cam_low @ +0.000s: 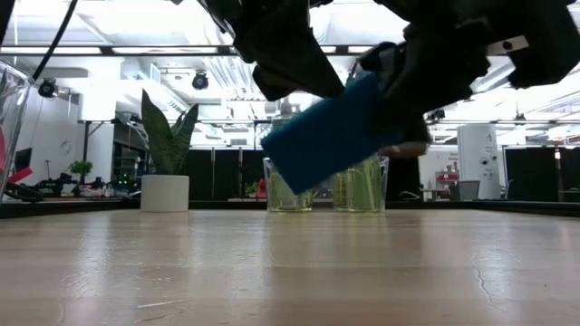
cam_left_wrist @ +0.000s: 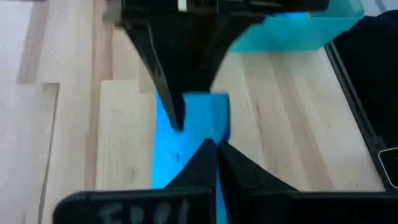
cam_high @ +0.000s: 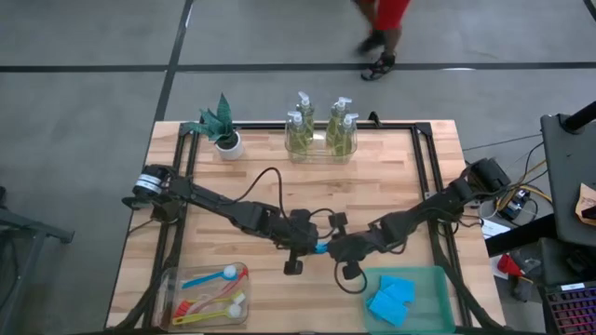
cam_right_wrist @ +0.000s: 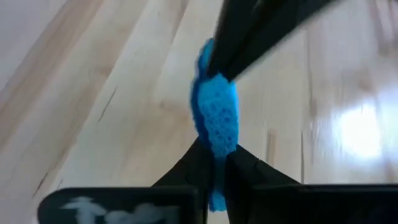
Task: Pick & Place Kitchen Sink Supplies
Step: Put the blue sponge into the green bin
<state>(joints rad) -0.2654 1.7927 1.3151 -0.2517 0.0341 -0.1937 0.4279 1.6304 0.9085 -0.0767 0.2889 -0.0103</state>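
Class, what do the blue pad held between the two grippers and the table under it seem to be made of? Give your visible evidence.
Blue sponge: probably soft foam, matte; its pitted, porous face shows in the right wrist view. Table: apparently wood, pale jointed planks with grain, lightly glossy in the low view.

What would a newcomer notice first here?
Both arms meet mid-table over one blue sponge, held off the wood, with the left gripper and right gripper each shut on an end. Behind stand the soap bottles in a clear bin; a teal bin near the right arm holds more sponges.
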